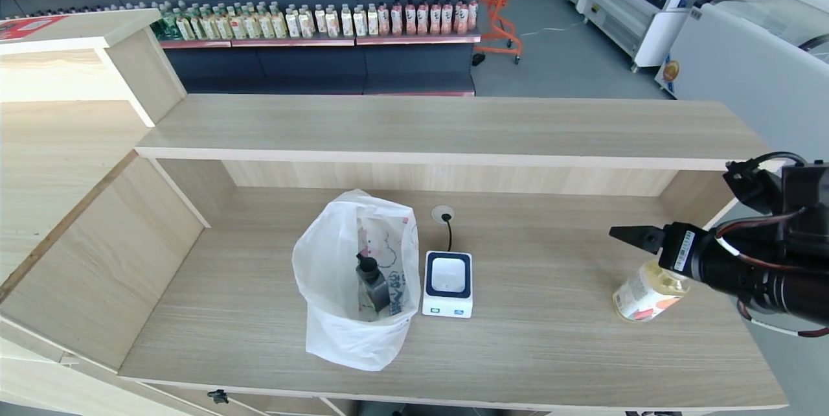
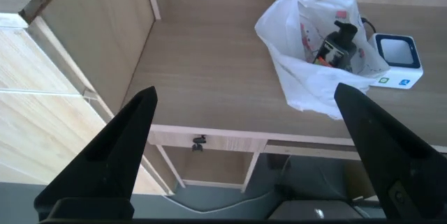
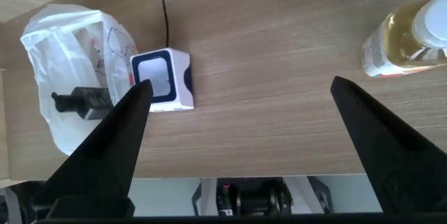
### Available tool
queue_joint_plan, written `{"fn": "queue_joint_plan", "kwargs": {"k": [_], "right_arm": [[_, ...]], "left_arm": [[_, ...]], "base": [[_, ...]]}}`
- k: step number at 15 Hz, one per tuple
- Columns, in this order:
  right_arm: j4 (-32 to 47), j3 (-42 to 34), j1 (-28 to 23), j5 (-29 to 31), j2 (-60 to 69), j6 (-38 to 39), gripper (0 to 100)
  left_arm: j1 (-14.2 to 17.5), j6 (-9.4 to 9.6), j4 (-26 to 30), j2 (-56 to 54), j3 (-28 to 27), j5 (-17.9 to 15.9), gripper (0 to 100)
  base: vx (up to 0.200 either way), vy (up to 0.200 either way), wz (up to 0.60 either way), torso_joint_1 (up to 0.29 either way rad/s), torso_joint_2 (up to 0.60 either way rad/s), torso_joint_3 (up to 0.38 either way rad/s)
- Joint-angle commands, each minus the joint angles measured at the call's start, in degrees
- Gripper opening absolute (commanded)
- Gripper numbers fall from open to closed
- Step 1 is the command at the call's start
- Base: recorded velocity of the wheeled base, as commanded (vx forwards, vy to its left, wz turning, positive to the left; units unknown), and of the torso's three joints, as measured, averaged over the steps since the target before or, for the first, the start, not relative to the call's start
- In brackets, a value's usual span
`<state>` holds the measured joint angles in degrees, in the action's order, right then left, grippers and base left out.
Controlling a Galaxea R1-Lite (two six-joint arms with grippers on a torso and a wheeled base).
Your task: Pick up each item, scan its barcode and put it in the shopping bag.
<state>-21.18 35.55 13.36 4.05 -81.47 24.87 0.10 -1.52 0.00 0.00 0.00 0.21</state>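
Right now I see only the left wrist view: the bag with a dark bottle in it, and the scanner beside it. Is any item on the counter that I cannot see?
Observer: Yes. One bottle of yellow liquid is on the counter, to the right of the scanner and apart from it.
Operator: Does the right gripper hold this bottle?
Observer: No. The right gripper is open, and the bottle is outside its fingers, not between them.
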Motion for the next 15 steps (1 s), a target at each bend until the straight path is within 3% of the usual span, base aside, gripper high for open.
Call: {"fn": "queue_joint_plan", "kwargs": {"k": [1,6,8,12,15], "right_arm": [[-0.01,-0.83,-0.18,0.0,-0.36,0.0,100],[-0.01,-2.06,-0.18,0.0,-0.18,0.0,100],[-0.09,-3.03,-0.62,1.75,-1.5,0.0,100],[-0.89,-0.04,-5.71,15.2,-11.69,-3.6,100],[-11.34,0.05,-3.61,13.44,-18.02,-3.69,100]], "left_arm": [[-0.01,-0.32,-0.09,0.09,0.0,0.06,100],[0.08,-0.06,-0.09,0.09,0.0,0.06,100],[0.08,1.0,-0.09,0.09,0.0,-0.03,100],[0.08,1.0,-0.09,0.09,0.0,-0.03,100],[0.08,1.0,-0.09,0.09,0.0,-0.03,100]], "base": [[-0.2,-0.2,0.0,0.002,0.0,0.002],[-0.2,-0.2,0.0,0.002,0.0,0.003],[0.0,0.0,0.0,0.0,0.0,0.0],[0.0,0.0,0.0,0.0,0.0,0.0],[0.0,0.0,0.0,0.0,0.0,0.0]]}}
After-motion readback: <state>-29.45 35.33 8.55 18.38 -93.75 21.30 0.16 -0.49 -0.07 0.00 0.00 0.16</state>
